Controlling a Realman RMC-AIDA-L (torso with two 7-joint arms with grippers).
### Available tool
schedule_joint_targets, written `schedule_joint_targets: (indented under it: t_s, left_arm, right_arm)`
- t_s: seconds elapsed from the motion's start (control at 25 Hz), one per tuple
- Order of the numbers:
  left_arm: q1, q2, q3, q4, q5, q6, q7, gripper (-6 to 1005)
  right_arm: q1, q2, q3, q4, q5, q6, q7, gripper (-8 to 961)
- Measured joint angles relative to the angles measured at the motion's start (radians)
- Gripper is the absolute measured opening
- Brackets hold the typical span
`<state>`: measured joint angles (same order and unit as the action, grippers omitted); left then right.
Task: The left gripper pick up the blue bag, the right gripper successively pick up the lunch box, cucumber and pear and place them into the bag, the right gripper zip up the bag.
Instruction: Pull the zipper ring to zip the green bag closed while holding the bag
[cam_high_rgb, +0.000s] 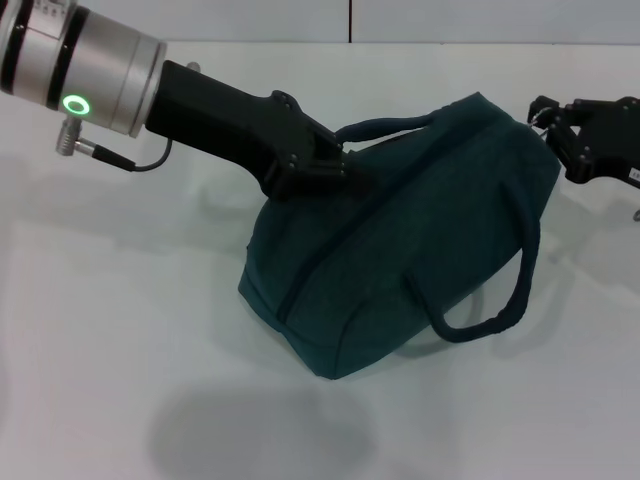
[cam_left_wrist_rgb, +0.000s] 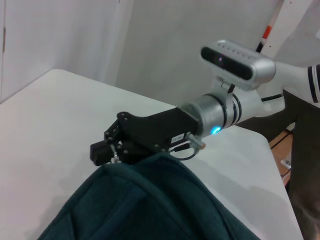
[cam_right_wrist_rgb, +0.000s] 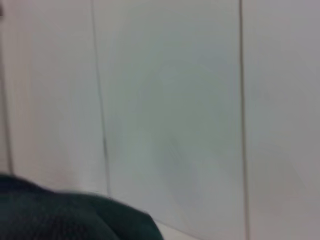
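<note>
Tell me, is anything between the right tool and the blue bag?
Yes. In the head view only a small piece of silvery metal separates the right tool from the blue bag.

We find no word, brand or number that can be read anywhere. The right gripper (cam_left_wrist_rgb: 107, 148) carries a small white label on its body, but its print is too small for us to make out.
</note>
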<state>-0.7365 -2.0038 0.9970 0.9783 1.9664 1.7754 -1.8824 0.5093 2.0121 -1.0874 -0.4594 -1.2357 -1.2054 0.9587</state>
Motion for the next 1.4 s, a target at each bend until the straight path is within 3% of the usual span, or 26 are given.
schedule_joint_targets:
  t_s: [0.2, 0.48, 0.92, 1.4]
  left_arm:
    - [0.001, -0.001, 0.000, -0.001, 0.001, -0.002, 0.001, 88]
    - [-0.001, -0.001, 0.000, -0.001, 0.000, -0.001, 0.003, 85]
    - [0.003, -0.001, 0.000, -0.001, -0.001, 0.004, 0.003, 84]
    - [0.013, 0.001, 0.000, -0.001, 0.000, 0.002, 0.017, 83]
  right_arm:
    - [-0.015, -0.008, 0.005, -0.043, -0.001, -0.055, 0.054, 17]
    - [-0.007, -0.002, 0.042, -0.060, -0.003, 0.037, 0.019, 18]
    - [0.034, 0.003, -0.128, -0.010, -0.004, 0.175, -0.033, 19]
    - [0.020, 0.003, -0.148, -0.033, 0.011, 0.162, -0.044, 20]
